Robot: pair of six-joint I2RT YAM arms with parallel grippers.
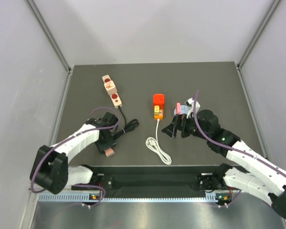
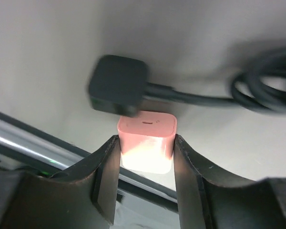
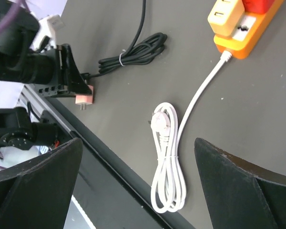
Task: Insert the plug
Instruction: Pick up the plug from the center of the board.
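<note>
The bright red plug [image 1: 158, 98] sits on the far end of the orange power strip [image 1: 158, 114], with a yellow adapter [image 1: 157, 109] just in front of it. In the right wrist view only the plug's lower edge [image 3: 257, 5] shows, at the top right above the strip [image 3: 243, 36]. My left gripper [image 1: 108, 144] is near the table's front left. Its fingers press both sides of a pink charger block [image 2: 146, 143], whose prongs [image 3: 83, 106] point down. My right gripper [image 1: 177, 129] hovers right of the strip, wide open [image 3: 138, 186] and holding nothing.
A black plug [image 2: 118, 85] and its coiled black cable [image 1: 128, 125] lie just beyond the pink block. That cable leads to a beige wooden strip [image 1: 110, 89] at the back left. The orange strip's bundled white cord [image 1: 158, 148] lies at centre front, by the table's near edge [image 3: 109, 152].
</note>
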